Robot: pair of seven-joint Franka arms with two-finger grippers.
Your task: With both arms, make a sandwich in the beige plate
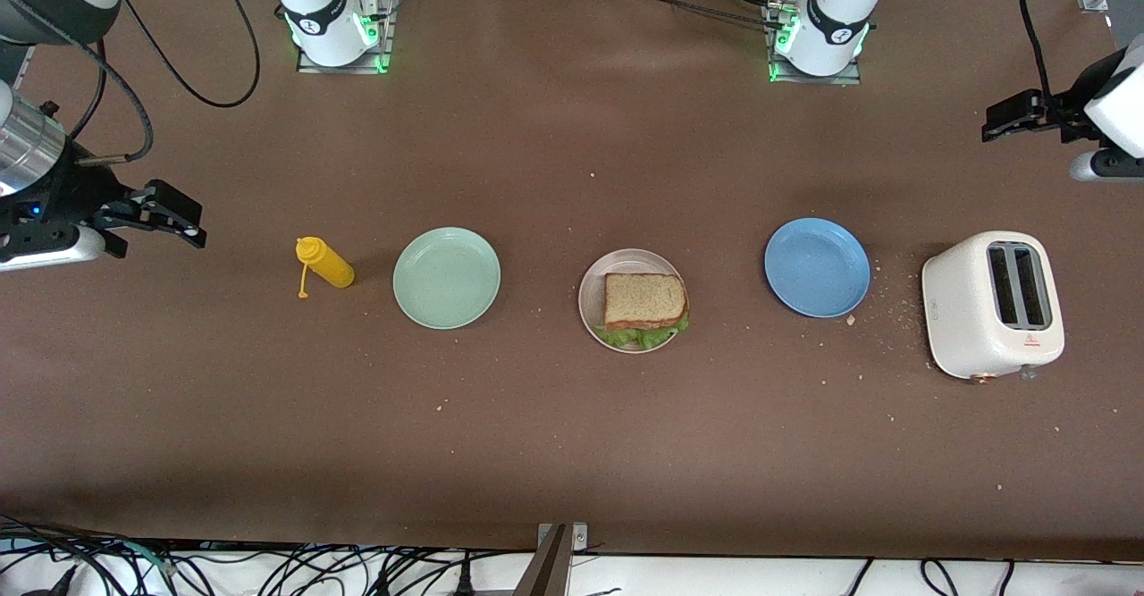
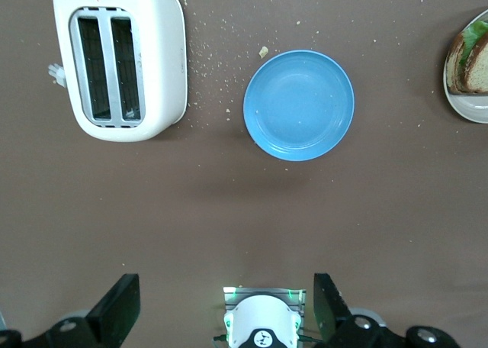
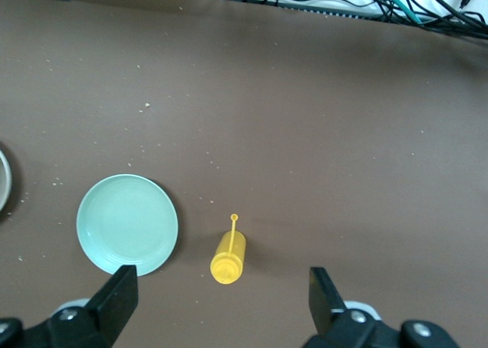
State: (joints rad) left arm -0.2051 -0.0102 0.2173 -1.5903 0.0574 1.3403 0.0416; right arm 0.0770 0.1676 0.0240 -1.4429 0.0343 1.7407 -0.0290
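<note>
The sandwich [image 1: 645,299] lies on the beige plate [image 1: 592,299] at the table's middle: a brown grainy slice on top, green lettuce [image 1: 639,338] sticking out at the edge nearer the front camera. The left wrist view catches the sandwich [image 2: 474,54] and the beige plate [image 2: 462,104] at its edge. My left gripper [image 1: 996,122] [image 2: 225,298] hangs open and empty over the left arm's end of the table. At the right arm's end, my right gripper [image 1: 192,225] [image 3: 223,287] hangs open and empty over bare table beside the yellow bottle.
A mint-green plate [image 1: 447,277] [image 3: 127,224] and a standing yellow squeeze bottle [image 1: 326,264] [image 3: 228,258] sit toward the right arm's end. A blue plate [image 1: 817,267] [image 2: 299,104] and a white toaster [image 1: 992,306] [image 2: 120,56] sit toward the left arm's end, with crumbs scattered between them.
</note>
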